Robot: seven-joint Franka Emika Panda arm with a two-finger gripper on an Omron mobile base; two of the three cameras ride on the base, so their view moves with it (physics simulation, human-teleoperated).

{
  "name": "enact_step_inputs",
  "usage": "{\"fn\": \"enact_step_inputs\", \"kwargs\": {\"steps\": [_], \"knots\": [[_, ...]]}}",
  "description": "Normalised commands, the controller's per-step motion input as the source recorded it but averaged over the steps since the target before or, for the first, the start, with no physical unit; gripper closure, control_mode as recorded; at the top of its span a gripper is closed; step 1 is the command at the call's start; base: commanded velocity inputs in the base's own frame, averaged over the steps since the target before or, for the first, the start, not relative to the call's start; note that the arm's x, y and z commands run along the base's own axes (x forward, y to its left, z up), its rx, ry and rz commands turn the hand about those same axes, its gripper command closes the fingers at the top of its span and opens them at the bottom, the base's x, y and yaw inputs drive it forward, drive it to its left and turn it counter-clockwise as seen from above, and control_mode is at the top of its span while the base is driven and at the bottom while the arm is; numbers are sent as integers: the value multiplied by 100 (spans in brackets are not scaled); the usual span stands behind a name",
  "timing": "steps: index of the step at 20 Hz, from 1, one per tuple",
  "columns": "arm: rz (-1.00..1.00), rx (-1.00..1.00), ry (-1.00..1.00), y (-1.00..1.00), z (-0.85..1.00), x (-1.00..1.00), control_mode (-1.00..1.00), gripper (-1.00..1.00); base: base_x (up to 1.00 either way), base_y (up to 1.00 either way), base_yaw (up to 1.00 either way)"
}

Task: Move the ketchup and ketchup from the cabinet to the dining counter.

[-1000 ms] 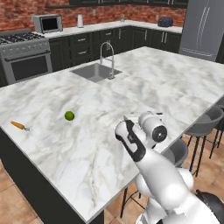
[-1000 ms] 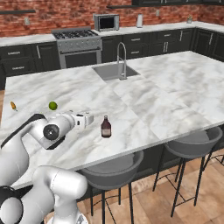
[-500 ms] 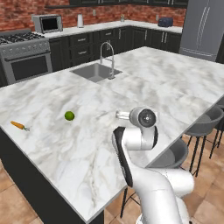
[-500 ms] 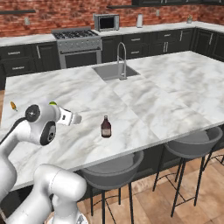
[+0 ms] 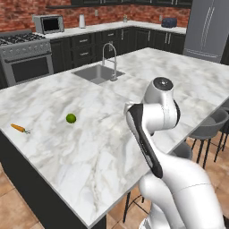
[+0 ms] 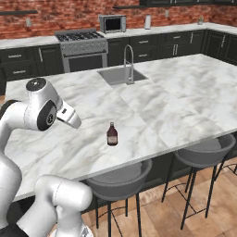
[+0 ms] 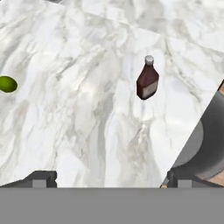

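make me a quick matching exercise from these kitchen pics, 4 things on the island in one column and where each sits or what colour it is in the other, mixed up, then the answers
Column 1
1. dark ketchup bottle
2. lime
3. carrot
4. sink

Column 2
A. orange, lying near the counter's edge
B. built into the marble top, with an arched faucet
C. upright on the dining counter, near the stool side
D. small, round and green, on bare marble

Pairs: 1-C, 2-D, 3-A, 4-B
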Motion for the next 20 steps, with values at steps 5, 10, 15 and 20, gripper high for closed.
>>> {"fn": "enact_step_inputs", "kwargs": {"steps": [5, 10, 15, 20], "knots": [[1, 0, 3, 15, -20, -66, -100, -100, 0, 0, 0], [0, 0, 7, 0, -1, -53, -100, -100, 0, 0, 0], [0, 1, 1, 0, -3, -43, -100, -100, 0, 0, 0], [0, 0, 0, 0, 0, -12, -100, -100, 0, 0, 0]]}}
